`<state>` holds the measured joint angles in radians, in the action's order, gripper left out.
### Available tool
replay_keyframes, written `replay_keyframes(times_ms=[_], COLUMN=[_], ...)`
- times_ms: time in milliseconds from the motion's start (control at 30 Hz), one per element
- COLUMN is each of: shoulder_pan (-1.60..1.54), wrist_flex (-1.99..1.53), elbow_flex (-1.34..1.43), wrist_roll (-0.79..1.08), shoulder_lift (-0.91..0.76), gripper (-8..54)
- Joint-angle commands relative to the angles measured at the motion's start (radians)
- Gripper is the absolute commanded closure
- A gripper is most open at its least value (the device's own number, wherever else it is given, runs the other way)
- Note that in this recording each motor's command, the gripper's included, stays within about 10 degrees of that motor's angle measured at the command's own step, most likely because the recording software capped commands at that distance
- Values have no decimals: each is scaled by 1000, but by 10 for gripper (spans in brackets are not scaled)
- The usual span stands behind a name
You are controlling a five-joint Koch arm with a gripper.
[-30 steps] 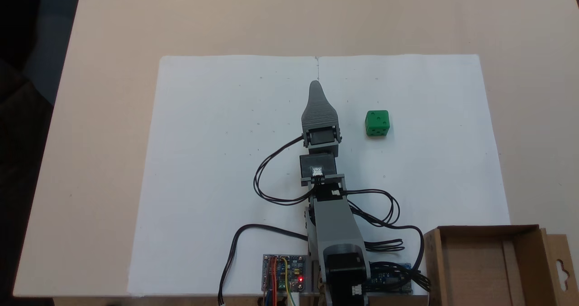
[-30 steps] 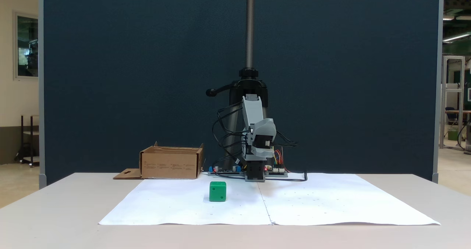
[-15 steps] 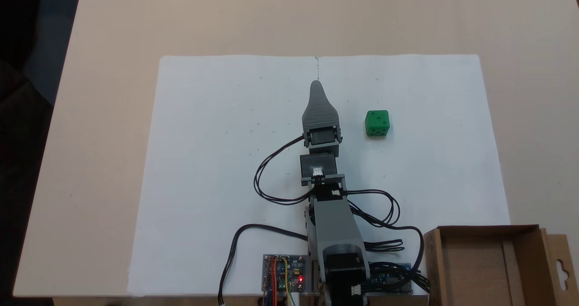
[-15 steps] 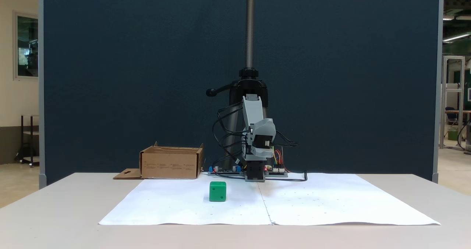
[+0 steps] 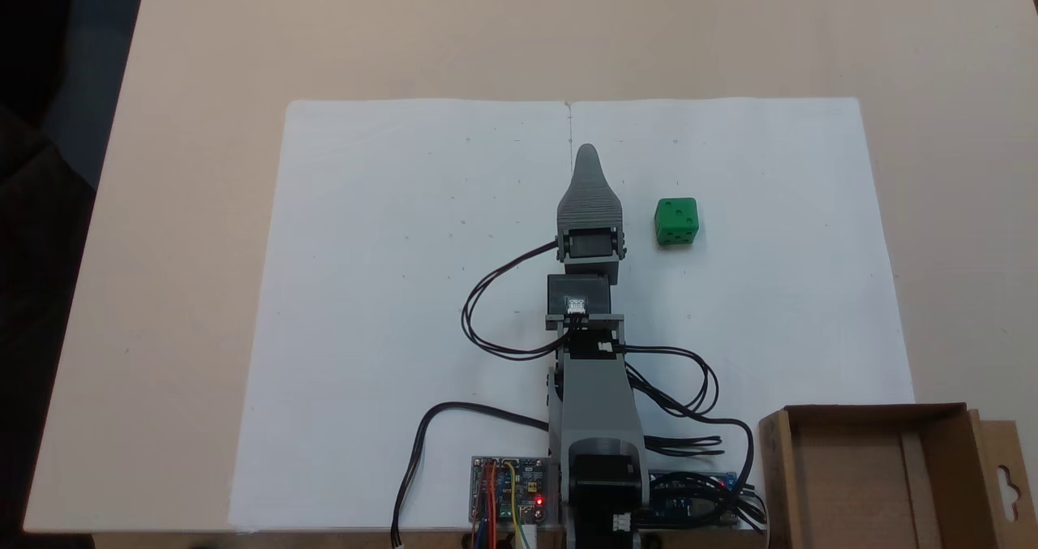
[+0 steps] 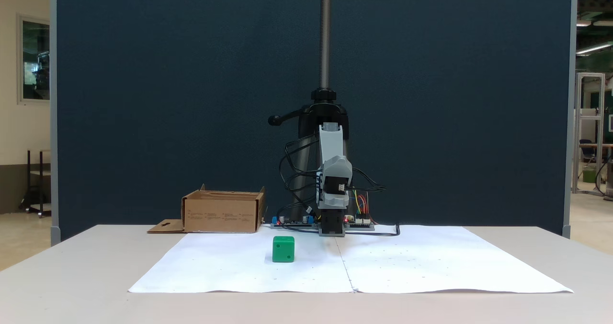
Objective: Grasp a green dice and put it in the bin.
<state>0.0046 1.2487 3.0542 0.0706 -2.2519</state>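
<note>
- A beige desk [image 5: 186, 289] carries a large white paper sheet [image 5: 389, 289] that spans the middle of both fixed views.
- The bin [image 5: 876, 476], an open brown cardboard box, sits at the lower right of the top-down fixed view, with nothing in it.
- The grey arm [image 5: 596, 403] reaches up the frame centre. Its hand [image 5: 587, 153] shows as one tapered piece, so I cannot tell how far open it is; it holds nothing.
- The green dice [image 5: 676, 221] lies on the paper, right of the hand and apart from it.
- Risk, as a judgement: a low swing to the right could knock the dice away.
- The side-on fixed view shows the hand [image 6: 334, 197] raised above the paper, with the bin [image 6: 222, 212] at left; the top-down view shows the sideways gap.
</note>
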Motion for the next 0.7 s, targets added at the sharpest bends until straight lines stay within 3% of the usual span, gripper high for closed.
replay_keyframes(times_ms=[0,467,667], shoulder_pan=[32,110,161], wrist_flex=[-66,-977,-1351], elbow_flex=[9,-411,-695], wrist_roll=[74,57,-58], shoulder_lift=[-110,-112,-112], gripper=[25,21,20])
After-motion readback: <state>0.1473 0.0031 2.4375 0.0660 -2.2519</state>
